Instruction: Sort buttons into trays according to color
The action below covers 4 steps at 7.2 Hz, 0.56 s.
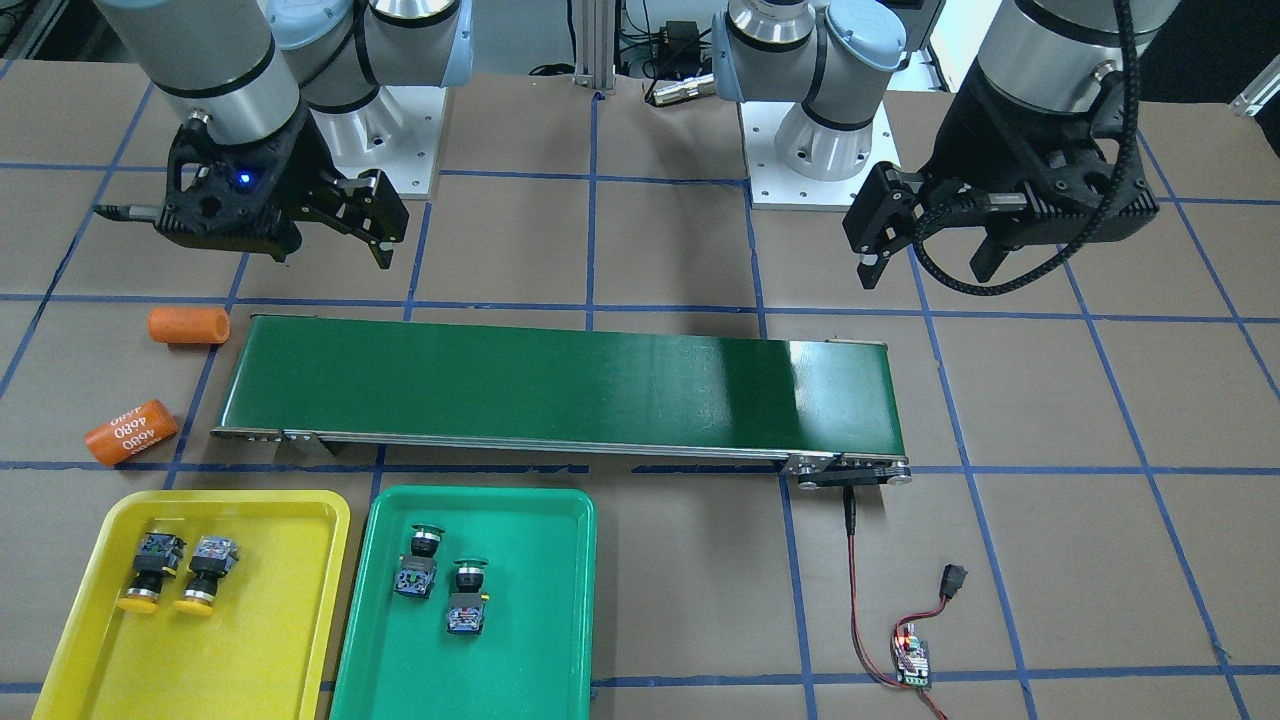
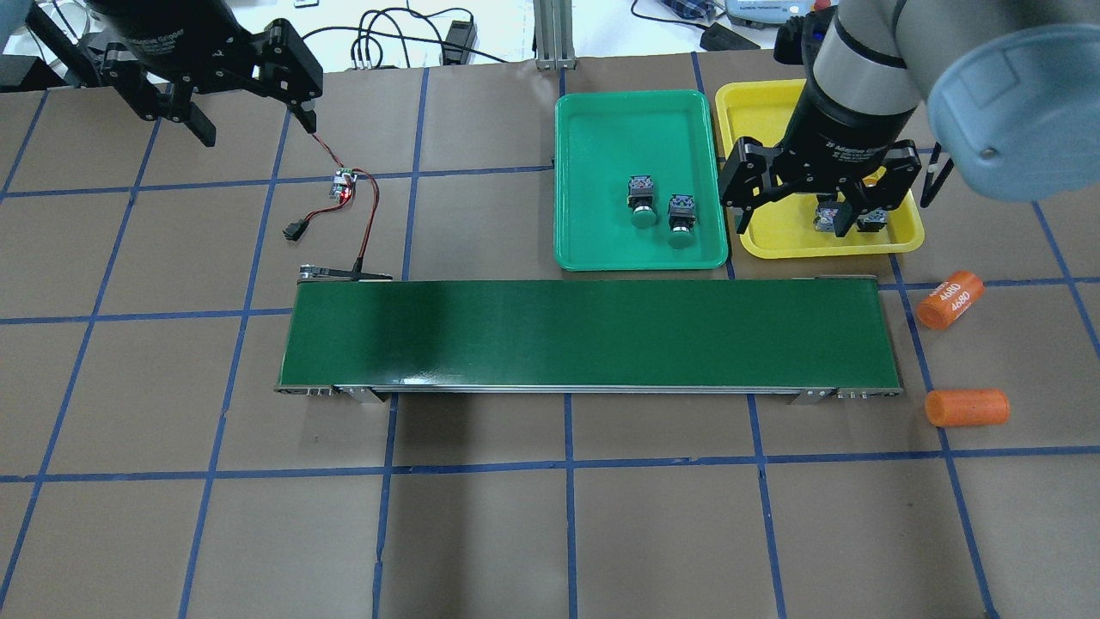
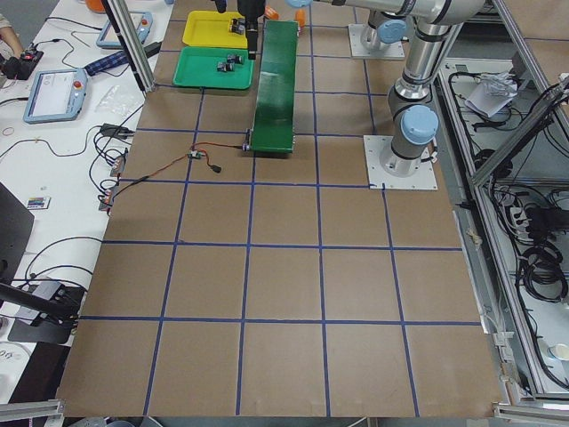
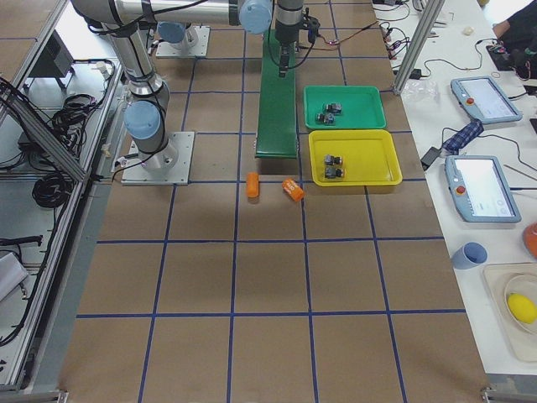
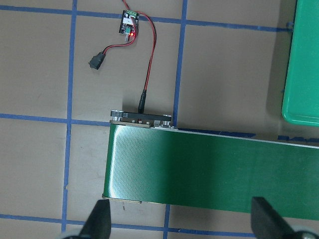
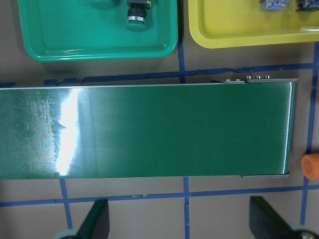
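Note:
Two yellow-capped buttons [image 1: 150,570] [image 1: 205,572] lie side by side in the yellow tray [image 1: 270,620]. Two green-capped buttons [image 1: 420,560] [image 1: 467,598] lie in the green tray [image 1: 540,620]. In the overhead view my right gripper [image 2: 808,219] partly covers the yellow tray [image 2: 756,112] and its buttons. It is open and empty, held high near the belt's right end [image 1: 335,250]. My left gripper [image 2: 256,120] is open and empty, high near the belt's left end [image 1: 928,272]. Both wrist views show the fingers wide apart with nothing between them.
A long dark green conveyor belt [image 2: 584,331] lies across the table between the arms and the trays. Two orange cylinders [image 1: 188,326] [image 1: 131,431] lie off its right end. A small circuit board [image 1: 912,660] with red and black wires lies off its left end.

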### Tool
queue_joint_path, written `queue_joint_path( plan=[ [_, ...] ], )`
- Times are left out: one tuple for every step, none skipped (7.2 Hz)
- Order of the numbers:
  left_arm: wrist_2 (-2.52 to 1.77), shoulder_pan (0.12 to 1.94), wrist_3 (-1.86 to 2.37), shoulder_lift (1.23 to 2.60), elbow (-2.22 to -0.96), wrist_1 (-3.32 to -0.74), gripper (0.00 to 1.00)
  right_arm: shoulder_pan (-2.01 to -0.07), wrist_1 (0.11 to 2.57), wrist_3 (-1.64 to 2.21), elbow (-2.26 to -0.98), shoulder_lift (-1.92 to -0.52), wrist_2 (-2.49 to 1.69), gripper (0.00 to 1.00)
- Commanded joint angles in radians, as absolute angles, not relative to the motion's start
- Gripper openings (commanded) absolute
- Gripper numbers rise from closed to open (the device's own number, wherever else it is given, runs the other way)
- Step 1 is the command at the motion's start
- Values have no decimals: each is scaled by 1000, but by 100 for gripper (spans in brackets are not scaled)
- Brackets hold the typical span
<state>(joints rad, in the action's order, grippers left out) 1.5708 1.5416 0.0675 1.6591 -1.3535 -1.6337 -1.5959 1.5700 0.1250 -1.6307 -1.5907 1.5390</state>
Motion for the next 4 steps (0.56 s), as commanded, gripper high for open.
queue_joint_path(
  plan=[
    [1571, 1542, 67, 1660, -1351, -1634, 100, -1582, 1566, 150, -1660, -1662, 1532, 100],
    [1571, 1542, 67, 1660, -1351, -1634, 100, -1574, 1566, 146, -1660, -1667, 1532, 100],
    [1571, 1542, 67, 1660, -1351, -1634, 100, -1577, 1565, 146, -1660, -1669, 1539, 100],
    [1571, 1542, 67, 1660, -1351, -1634, 100, -1577, 1540, 144, -1660, -1670, 1554, 100]
  ],
)
